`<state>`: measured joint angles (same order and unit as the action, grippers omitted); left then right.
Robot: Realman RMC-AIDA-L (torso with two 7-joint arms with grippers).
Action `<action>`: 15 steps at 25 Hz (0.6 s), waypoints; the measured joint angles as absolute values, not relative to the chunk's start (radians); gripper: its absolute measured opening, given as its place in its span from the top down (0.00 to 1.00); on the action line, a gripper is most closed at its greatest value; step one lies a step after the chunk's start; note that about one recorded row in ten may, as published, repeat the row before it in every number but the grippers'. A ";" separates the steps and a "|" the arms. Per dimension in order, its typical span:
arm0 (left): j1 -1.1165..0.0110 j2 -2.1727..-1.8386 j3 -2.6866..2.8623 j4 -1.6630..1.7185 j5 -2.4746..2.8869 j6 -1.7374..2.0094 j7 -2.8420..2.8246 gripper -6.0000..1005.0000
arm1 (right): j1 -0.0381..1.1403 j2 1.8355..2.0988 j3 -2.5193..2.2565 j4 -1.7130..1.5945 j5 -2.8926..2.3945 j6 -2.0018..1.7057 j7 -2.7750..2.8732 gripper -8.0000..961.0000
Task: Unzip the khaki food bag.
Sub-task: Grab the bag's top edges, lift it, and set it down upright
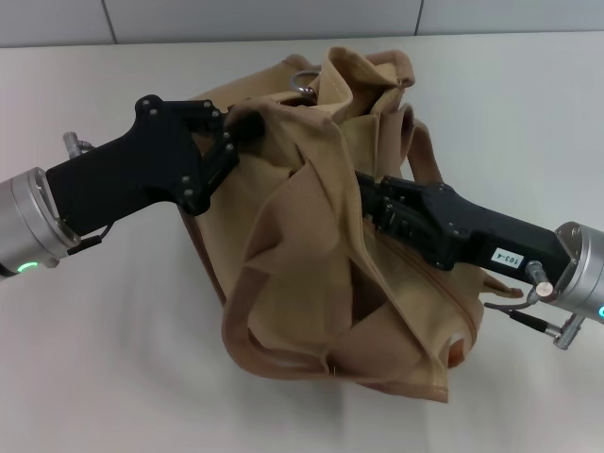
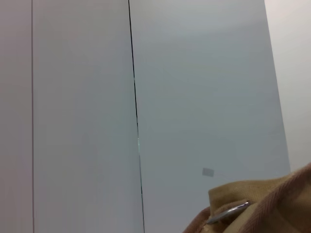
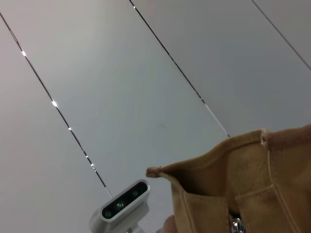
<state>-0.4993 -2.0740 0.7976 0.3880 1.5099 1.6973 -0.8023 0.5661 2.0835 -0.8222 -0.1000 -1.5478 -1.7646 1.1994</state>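
Left gripper (image 1: pixel 229 132) pinching the khaki food bag (image 1: pixel 311 274) by its upper left fabric edge, bag slumping crumpled mid-table (image 1: pixel 113 377), right gripper (image 1: pixel 370 200) digging into the folds, grip impossible to tell.

**Camera setup**

Head camera is looking down from above at the khaki food bag (image 1: pixel 330 236) on the table (image 1: pixel 528 113). Both wrist cameras are sitting close against the bag, facing up at wall panels; all views are sharing bag fabric.
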 joint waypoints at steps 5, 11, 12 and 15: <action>-0.500 -2.074 0.798 0.388 1.509 1.692 -0.802 0.91 | 0.564 2.082 -0.822 -0.112 -1.556 -1.766 1.275 0.77; -0.500 -2.074 0.798 0.388 1.508 1.689 -0.802 0.91 | 0.565 2.081 -0.822 -0.163 -1.574 -1.763 1.452 0.77; -0.500 -2.074 0.798 0.388 1.508 1.689 -0.802 0.91 | 0.565 2.080 -0.822 -0.170 -1.578 -1.765 1.481 0.77; -0.500 -2.074 0.798 0.388 1.508 1.689 -0.801 0.91 | 0.566 2.078 -0.822 -0.178 -1.581 -1.786 1.535 0.77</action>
